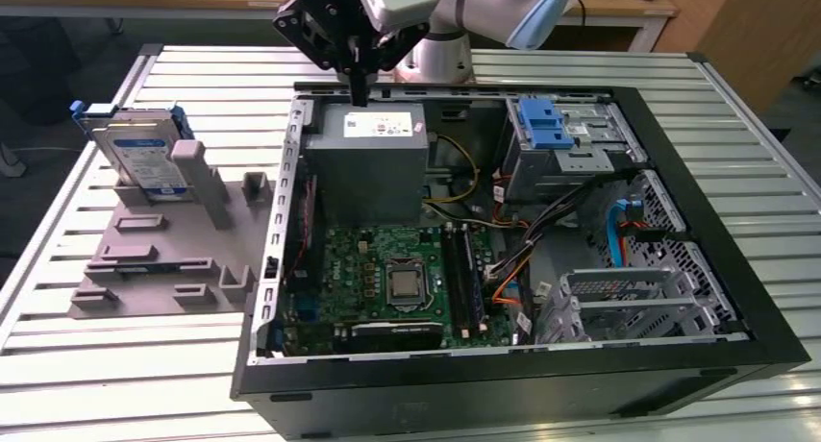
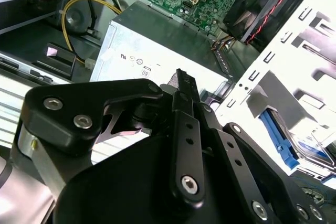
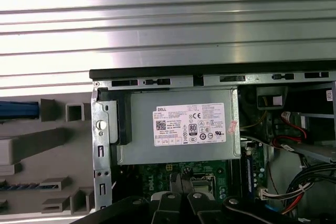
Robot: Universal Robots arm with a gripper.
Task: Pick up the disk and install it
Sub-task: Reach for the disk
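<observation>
The gripper (image 1: 360, 98) hangs above the grey box (image 1: 365, 163) — disk (image 1: 141, 159) well apart.

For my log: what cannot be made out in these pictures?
- Exterior view: lower part of the disk, behind the grey holder.
- Second wrist view: part of the grey box, blocked by the gripper.
- First wrist view: the circuit board, cut off by the edge.

Grey arm (image 1: 513, 10); black jaws, silver screws (image 2: 189, 183); perhaps white wrist camera (image 1: 398, 0).
</observation>
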